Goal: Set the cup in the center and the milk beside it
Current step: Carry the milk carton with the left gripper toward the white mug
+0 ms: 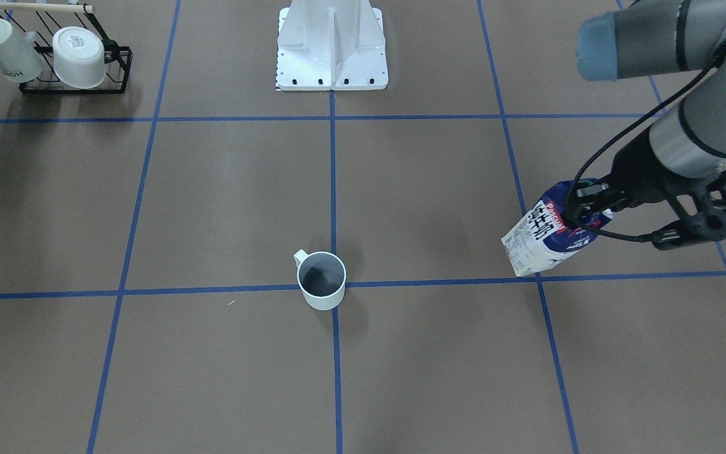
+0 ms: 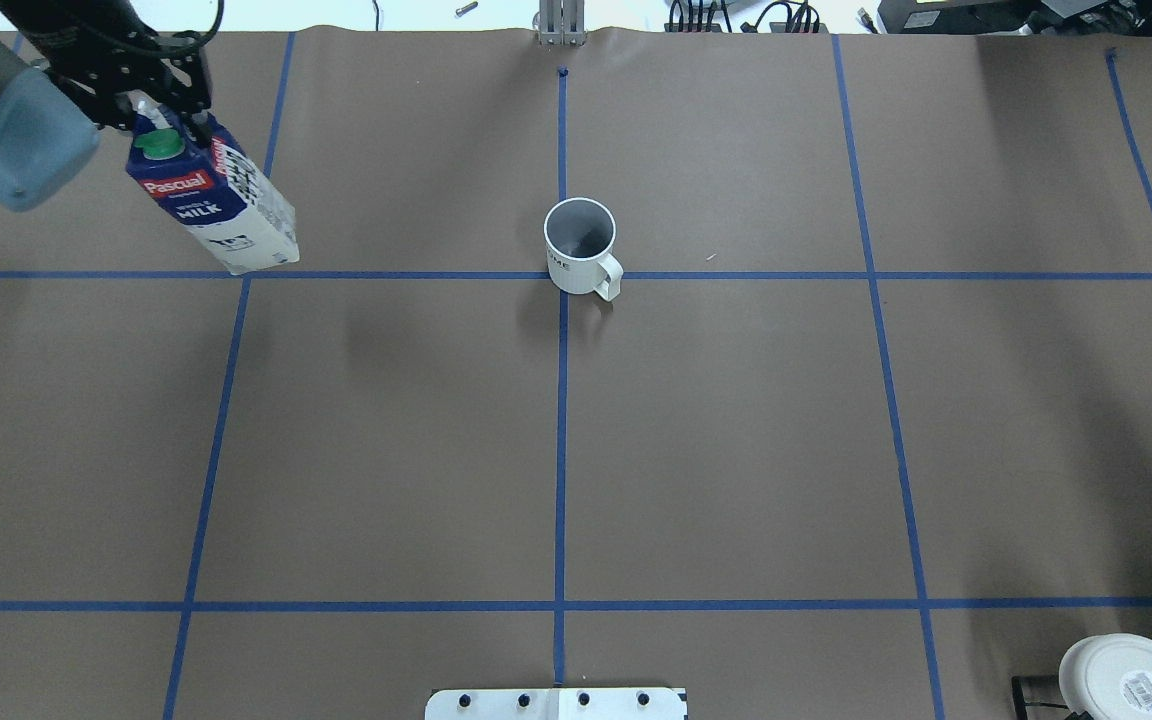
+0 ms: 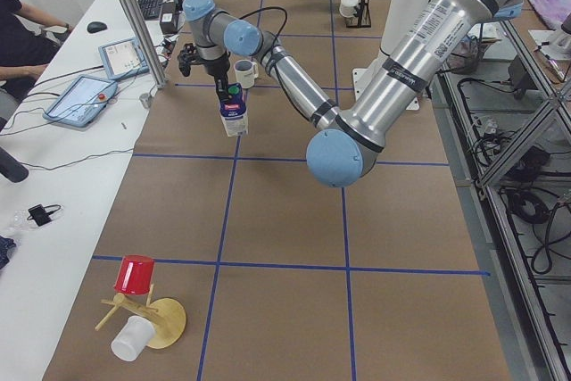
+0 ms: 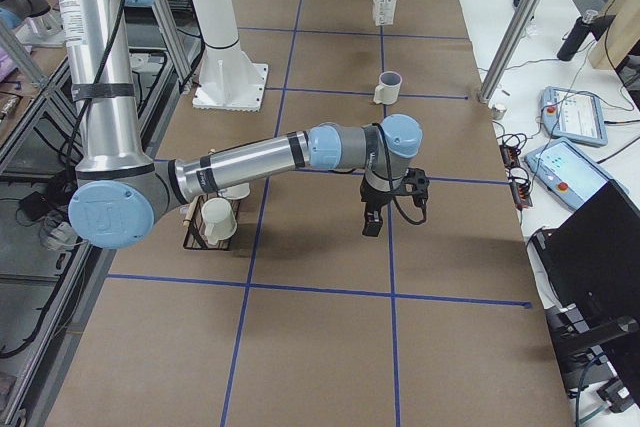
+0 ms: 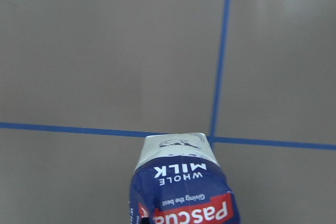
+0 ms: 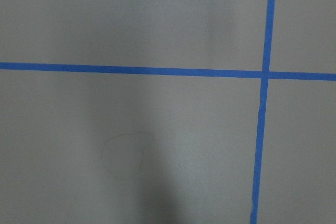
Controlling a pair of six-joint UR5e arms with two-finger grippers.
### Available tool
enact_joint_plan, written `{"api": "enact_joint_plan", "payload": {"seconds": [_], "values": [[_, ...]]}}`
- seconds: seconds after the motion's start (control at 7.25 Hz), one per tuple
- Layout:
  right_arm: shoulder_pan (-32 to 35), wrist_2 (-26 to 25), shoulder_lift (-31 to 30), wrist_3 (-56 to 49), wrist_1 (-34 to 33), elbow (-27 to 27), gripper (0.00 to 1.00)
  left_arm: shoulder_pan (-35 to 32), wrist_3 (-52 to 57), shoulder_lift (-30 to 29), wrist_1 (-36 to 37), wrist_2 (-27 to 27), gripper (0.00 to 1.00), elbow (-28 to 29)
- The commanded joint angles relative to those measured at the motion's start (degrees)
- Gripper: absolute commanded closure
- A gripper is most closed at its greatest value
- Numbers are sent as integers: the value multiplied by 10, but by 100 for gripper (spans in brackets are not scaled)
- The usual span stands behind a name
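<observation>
Gripping the milk [image 2: 226, 215] by its dark blue top, my left gripper [image 2: 158, 112] is clenched on the carton just above the green cap [image 2: 158, 146]. Overhead view: the carton is at 9 o'clock from the cup [image 2: 581, 245], well apart from it. The cup stands upright on the central crossing of the blue tape lines [image 2: 560, 420], handle toward 5 o'clock. My right gripper [image 4: 372, 222] points down over the table [image 4: 300, 347], far from both. Whether its fingers are parted or closed, I cannot tell.
</observation>
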Motion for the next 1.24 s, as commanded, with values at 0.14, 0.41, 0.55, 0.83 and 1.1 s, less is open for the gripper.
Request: {"api": "enact_joint_plan", "payload": {"seconds": [0.14, 0.41, 0.55, 0.83, 1.1], "values": [[6, 0, -1, 0, 0, 0, 0, 74, -102, -59, -85, 4, 100, 58], [6, 0, -1, 1, 0, 0, 0, 104, -123, -98, -110, 45, 100, 96], [6, 0, -1, 0, 0, 0, 0, 106, -118, -107, -110, 47, 100, 106], [8, 0, -3, 2, -1, 0, 0, 130, -124, -142, -144, 77, 100, 151], [11, 0, -3, 2, -1, 0, 0, 136, -137, -165, -174, 79, 100, 195]]}}
